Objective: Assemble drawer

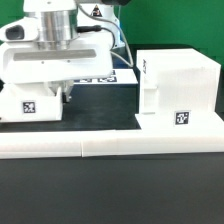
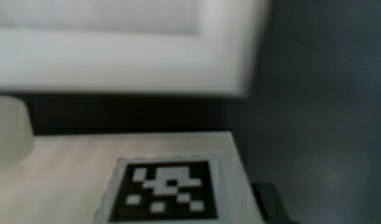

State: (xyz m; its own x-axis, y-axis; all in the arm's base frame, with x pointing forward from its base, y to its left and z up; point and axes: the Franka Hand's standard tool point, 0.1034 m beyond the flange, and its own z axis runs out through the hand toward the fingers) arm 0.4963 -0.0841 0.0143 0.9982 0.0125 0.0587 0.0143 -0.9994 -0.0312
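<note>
Gripper: we find the gripper (image 1: 52,88) low at the exterior view's left, its broad white body directly over a tray. We cannot tell whether the jaws stand wide, narrow or clamped on anything.
Tray: the white tray (image 1: 45,108) sits on the dark bench (image 1: 110,195) immediately beneath the gripper. We cannot tell whether the two touch. A square tag (image 1: 28,105) shows on its front face.
Wrist view: blurred. We make out a white surface carrying a printed marker (image 2: 169,190), and a white wall (image 2: 116,45) beyond a dark gap. We cannot confirm which part each belongs to.
Housing: the tall boxy housing (image 1: 185,85) stands upright at the exterior view's right, apart from gripper and tray, with bare bench between them.
Border bars: the long low white border bars (image 1: 110,148) run along the front, just beside both tray and housing.
</note>
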